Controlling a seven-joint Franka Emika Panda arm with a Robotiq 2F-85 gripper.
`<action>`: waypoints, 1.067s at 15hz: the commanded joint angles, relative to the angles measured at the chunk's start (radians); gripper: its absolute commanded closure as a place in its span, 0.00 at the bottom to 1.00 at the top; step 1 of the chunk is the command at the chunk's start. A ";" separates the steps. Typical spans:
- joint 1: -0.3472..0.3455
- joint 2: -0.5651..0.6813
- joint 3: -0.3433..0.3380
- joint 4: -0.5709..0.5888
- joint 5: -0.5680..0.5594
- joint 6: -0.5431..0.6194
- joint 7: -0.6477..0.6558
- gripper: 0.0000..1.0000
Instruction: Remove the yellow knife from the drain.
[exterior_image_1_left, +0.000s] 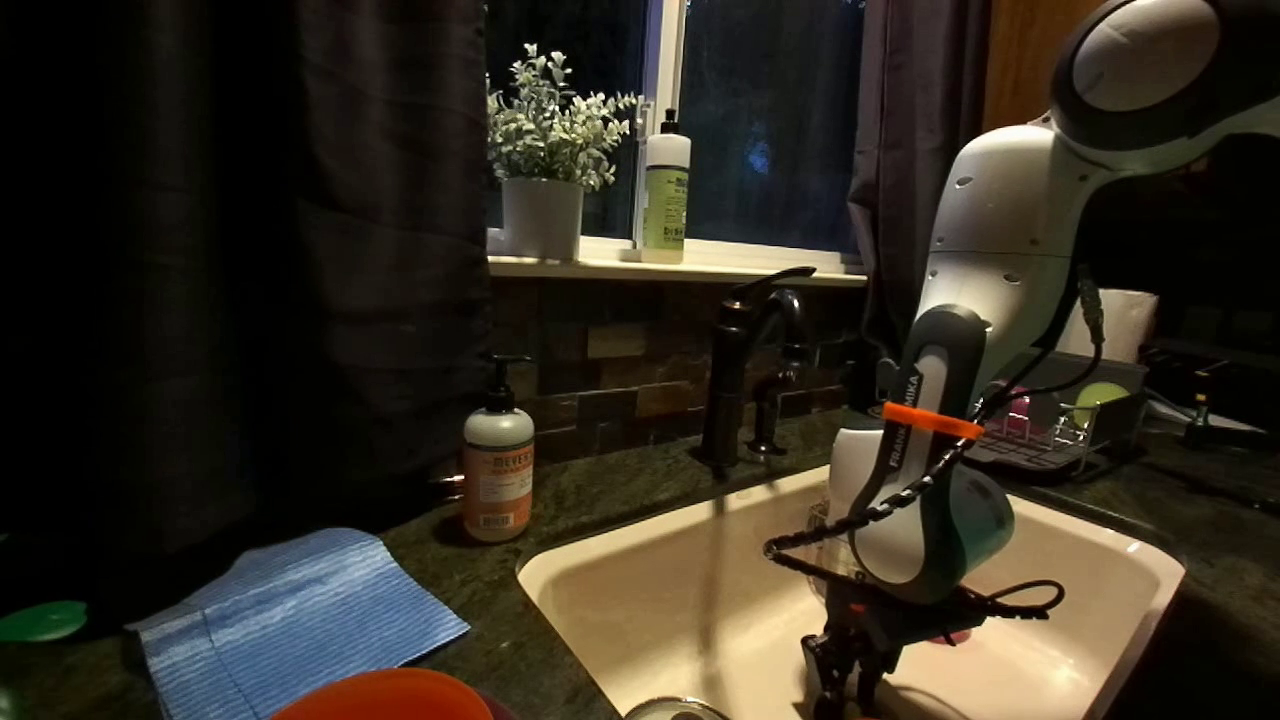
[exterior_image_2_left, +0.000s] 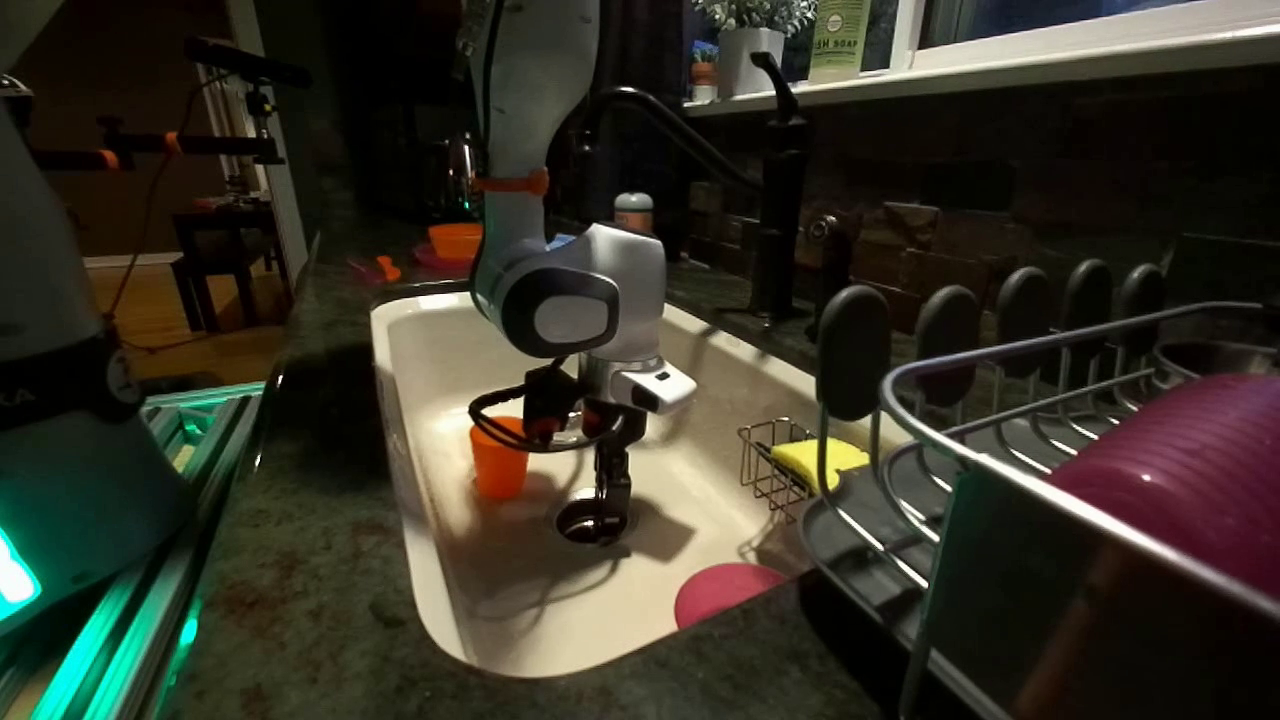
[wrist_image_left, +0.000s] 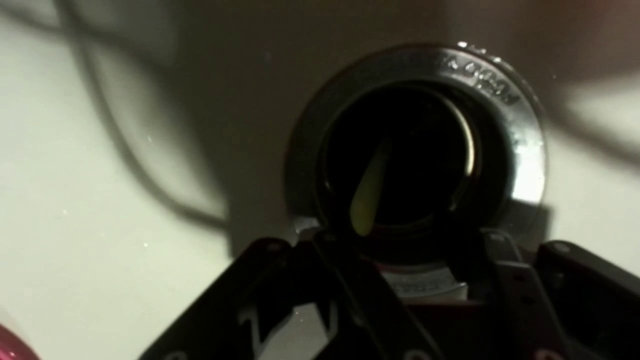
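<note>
The yellow knife shows only in the wrist view, as a dull yellow-green handle (wrist_image_left: 368, 202) standing tilted inside the dark drain opening. Its other end fades into the dark. The drain has a round metal rim (wrist_image_left: 529, 130) and also shows in an exterior view (exterior_image_2_left: 570, 522). My gripper (wrist_image_left: 397, 237) is open, with its fingers apart at the drain's near edge and the handle's end close to the left finger. I cannot tell if they touch. In both exterior views the gripper (exterior_image_1_left: 845, 680) points down, over the drain (exterior_image_2_left: 610, 500). The knife is hidden in both exterior views.
The white sink (exterior_image_2_left: 440, 590) surrounds the gripper. An orange cup (exterior_image_2_left: 500, 465) stands in it beside the arm, and a pink item (exterior_image_2_left: 725, 592) lies near the end wall. A wire basket with a yellow sponge (exterior_image_2_left: 818, 460) hangs on the wall. The faucet (exterior_image_1_left: 728, 380) and dish rack (exterior_image_2_left: 960, 450) are nearby.
</note>
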 joint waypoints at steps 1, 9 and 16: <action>0.015 0.036 -0.004 0.016 0.012 0.036 -0.029 0.69; 0.044 0.053 -0.024 0.024 0.005 0.031 -0.047 0.74; 0.067 0.061 -0.042 0.029 0.001 0.029 -0.058 1.00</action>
